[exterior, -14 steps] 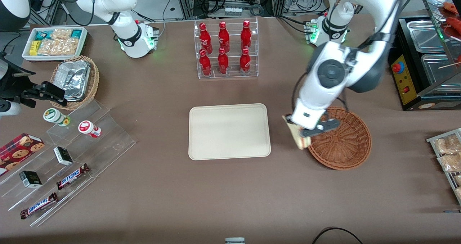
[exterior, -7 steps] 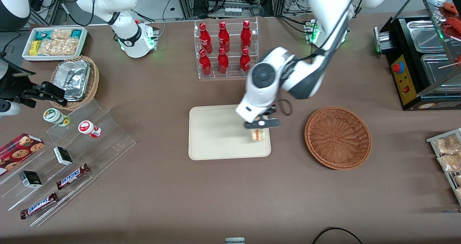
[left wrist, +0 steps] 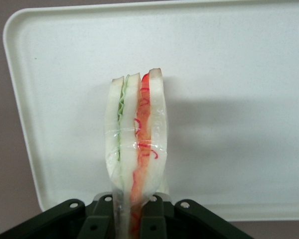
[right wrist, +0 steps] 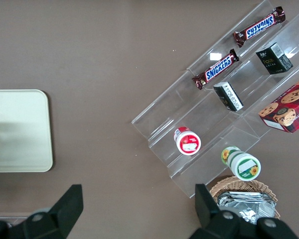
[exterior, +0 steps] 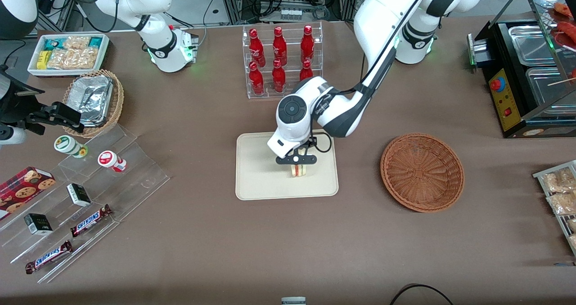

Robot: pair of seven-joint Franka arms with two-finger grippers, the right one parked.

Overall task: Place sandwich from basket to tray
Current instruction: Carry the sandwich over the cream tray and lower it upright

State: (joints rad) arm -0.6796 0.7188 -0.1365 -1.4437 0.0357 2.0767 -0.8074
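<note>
Over tray point(exterior: 256, 179) — gripper point(exterior: 297, 160) clamps sandwich point(exterior: 298, 170).

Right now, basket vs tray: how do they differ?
The basket is round, reddish-brown wicker; the tray is flat, cream, rectangular. The basket holds nothing; over the tray the gripper is shut on the sandwich. The basket lies to the right of the tray. Both rest on the table.

The black two-finger gripper point(left wrist: 134, 219) is chopped off at the frame edge, so the pale triangular sandwich wedge's point(left wrist: 136, 144) pinched end is hidden between its pads.
</note>
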